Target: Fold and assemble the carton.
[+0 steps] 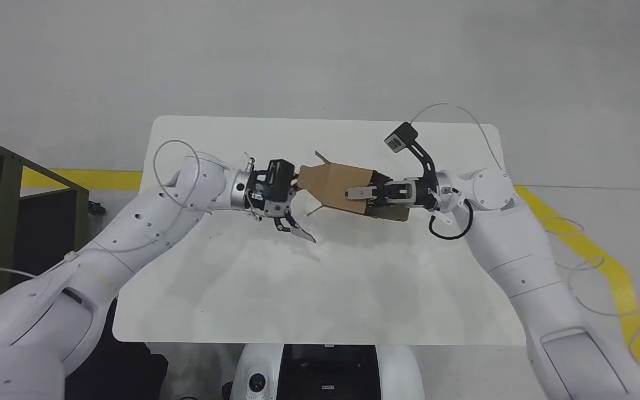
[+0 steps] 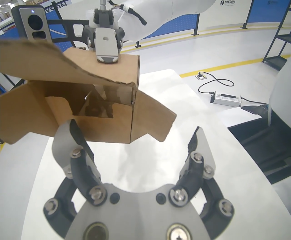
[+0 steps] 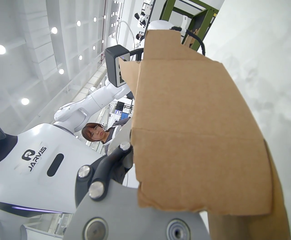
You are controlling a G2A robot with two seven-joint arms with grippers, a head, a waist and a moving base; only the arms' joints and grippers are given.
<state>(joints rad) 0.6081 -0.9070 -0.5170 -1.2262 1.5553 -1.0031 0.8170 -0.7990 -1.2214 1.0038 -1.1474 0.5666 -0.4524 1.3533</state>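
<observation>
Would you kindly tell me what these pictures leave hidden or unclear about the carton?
- Right wrist view: the carton hides the fingertips of the right gripper.
- Left wrist view: the picture edge cuts off one carton flap.
- Top view: too small to tell whether the left gripper touches the carton.

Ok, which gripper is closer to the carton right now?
Right. The right gripper is clamped on the carton; the left gripper hangs open by its open flaps, contact unclear.

Print noted: a logo with two lines of dark lettering on the white barrier panel [image 2: 227, 10] beyond the table [image 2: 204, 147]. Similar lettering on a second panel [image 2: 59, 4] (brand wording, not transcribed).
</observation>
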